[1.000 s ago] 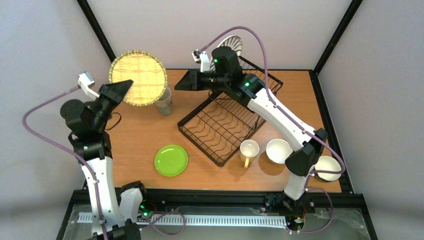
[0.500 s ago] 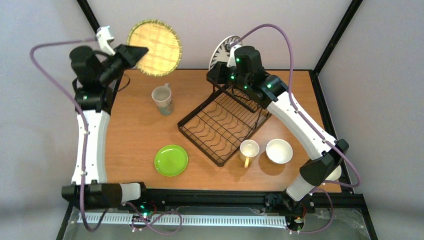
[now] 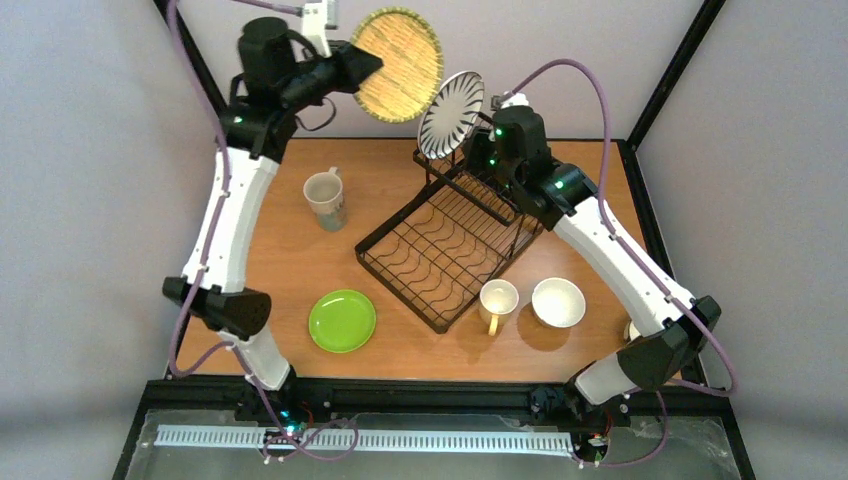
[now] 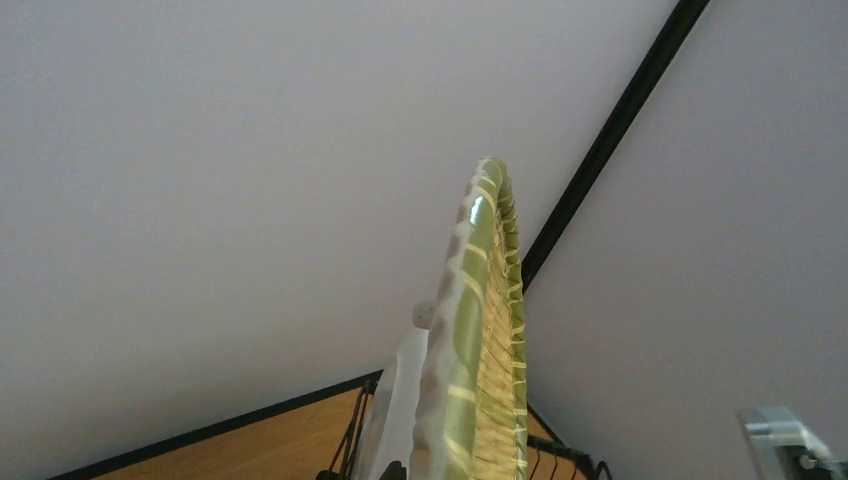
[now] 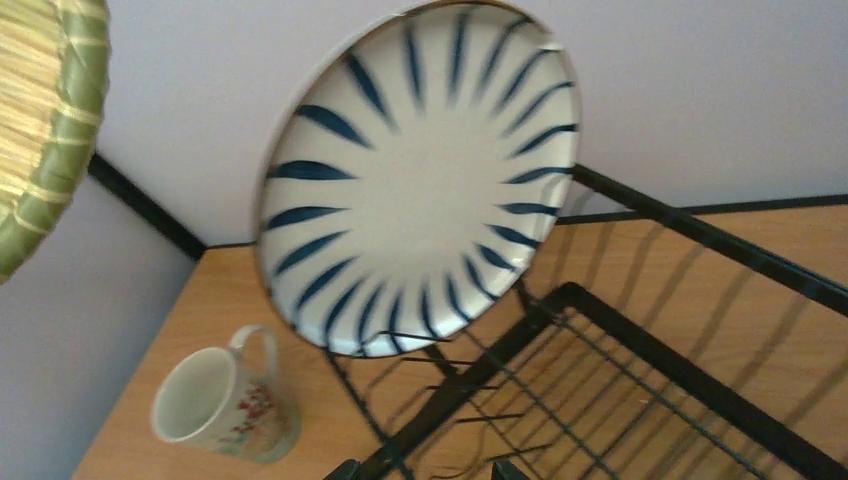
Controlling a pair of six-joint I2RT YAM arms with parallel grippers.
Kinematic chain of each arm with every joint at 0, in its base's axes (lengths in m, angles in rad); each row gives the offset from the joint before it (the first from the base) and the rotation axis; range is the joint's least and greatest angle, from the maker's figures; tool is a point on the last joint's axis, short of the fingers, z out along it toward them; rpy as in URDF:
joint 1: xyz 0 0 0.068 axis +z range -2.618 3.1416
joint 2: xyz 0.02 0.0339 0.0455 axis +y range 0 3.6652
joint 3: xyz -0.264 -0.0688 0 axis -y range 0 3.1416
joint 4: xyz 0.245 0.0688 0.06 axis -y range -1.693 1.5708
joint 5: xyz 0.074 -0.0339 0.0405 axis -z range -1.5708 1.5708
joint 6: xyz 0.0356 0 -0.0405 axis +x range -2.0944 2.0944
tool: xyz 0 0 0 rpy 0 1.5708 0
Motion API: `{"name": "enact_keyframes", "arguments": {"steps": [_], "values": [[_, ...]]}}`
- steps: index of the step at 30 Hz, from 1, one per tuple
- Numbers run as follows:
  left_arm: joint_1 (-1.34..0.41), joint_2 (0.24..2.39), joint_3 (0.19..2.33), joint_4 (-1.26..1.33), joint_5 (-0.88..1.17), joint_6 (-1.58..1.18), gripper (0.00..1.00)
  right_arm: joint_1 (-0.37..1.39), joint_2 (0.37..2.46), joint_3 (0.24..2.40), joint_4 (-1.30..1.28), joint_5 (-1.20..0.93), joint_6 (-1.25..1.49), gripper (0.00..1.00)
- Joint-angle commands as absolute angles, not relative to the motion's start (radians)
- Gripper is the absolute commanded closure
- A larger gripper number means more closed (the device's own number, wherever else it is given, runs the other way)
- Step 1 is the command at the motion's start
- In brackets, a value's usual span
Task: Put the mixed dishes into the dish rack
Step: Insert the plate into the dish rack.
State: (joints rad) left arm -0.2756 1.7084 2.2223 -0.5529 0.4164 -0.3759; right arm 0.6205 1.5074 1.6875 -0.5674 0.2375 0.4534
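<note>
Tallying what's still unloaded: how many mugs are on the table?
2. The floral mug stands left of the dish rack; the plain mug stands at the rack's near corner, beside a white bowl. The right arm's elbow may hide other dishes.

No lettering, label, brand name, number or sign can be read in any of the views. The only markings are decoration. The pale ceramic mug [image 5: 225, 405] standing on the wooden table carries a small red floral print on its side, too blurred to show any words. The round white plate with dark radial stripes [image 5: 420, 180] bears nothing but those stripes.
</note>
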Motion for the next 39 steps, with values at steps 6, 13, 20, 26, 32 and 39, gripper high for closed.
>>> {"name": "enact_keyframes", "arguments": {"steps": [6, 13, 20, 26, 32, 39], "values": [[-0.487, 1.839, 2.383, -0.665, 0.149, -0.177, 1.0, 0.544, 1.388, 1.475, -0.49, 0.512, 0.534, 0.24], [-0.609, 1.88, 2.383, -0.649, -0.066, -0.074, 1.0, 0.519, 1.311, 1.346, -0.407, 0.565, 0.54, 0.24], [-0.721, 1.915, 2.375, -0.569, -0.281, 0.072, 1.0, 0.512, 1.296, 1.308, -0.378, 0.569, 0.529, 0.25], [-0.775, 1.958, 2.364, -0.503, -0.402, 0.187, 1.0, 0.509, 1.267, 1.278, -0.348, 0.57, 0.514, 0.24], [-0.775, 1.927, 2.242, -0.381, -0.436, 0.259, 1.0, 0.508, 1.232, 1.255, -0.298, 0.574, 0.475, 0.24], [-0.775, 1.936, 2.204, -0.287, -0.407, 0.36, 1.0, 0.508, 1.211, 1.24, -0.249, 0.584, 0.43, 0.24]]}}
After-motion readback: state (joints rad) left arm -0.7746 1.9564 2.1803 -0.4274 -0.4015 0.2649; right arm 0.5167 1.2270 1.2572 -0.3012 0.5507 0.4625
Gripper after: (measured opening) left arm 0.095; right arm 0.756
